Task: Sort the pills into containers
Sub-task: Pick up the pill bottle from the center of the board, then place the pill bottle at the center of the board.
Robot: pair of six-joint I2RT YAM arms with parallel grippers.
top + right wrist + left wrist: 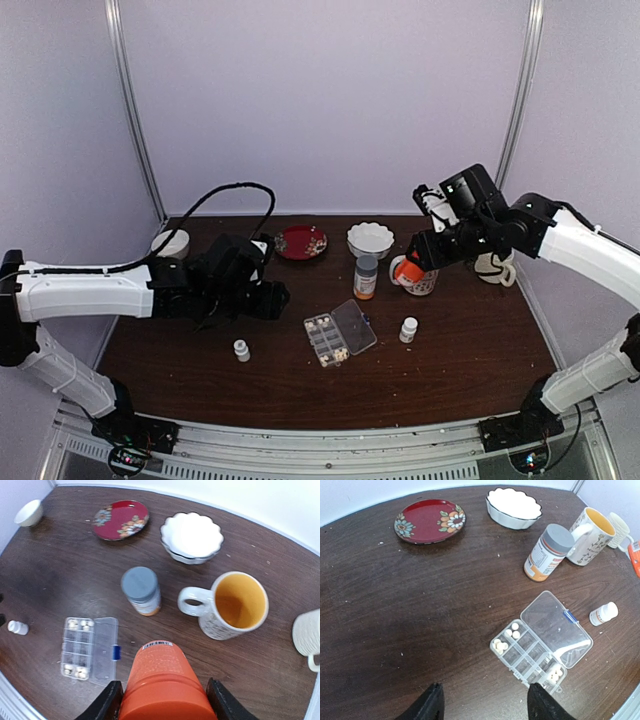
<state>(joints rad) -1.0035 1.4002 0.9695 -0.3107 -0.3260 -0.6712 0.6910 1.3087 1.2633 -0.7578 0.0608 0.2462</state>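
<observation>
at the near edge of the dark wooden counter (200, 385), ahead of our left arm, a small white bottle (241, 350) stands upright. to its right lies the clear pill box (526, 653), with its hinged lid (555, 622) folded open and lying flat beside the cells (512, 652). we see pills (511, 632) gathered in the cells at both ends of the box. a second small white bottle (408, 329) sits near the lid's right side, apart from it.

our left claw (487, 703) hovers above the counter, left of the box. its fingers are spread with nothing between them and it touches nothing.

farther back, a grey-capped bottle with an orange label (366, 276) stands upright. just beside it is a patterned mug with a yellow inside (235, 605). our right claw (165, 700) hangs over that area, clamped on an orange-red cylindrical bottle (160, 672) that fills the gap between its fingers. a ribbed white mug (307, 632) sits further right, near the counter's edge.

along the far side we find a small white bowl (170, 243), a red floral plate (301, 242) and a white scalloped bowl (370, 240).
</observation>
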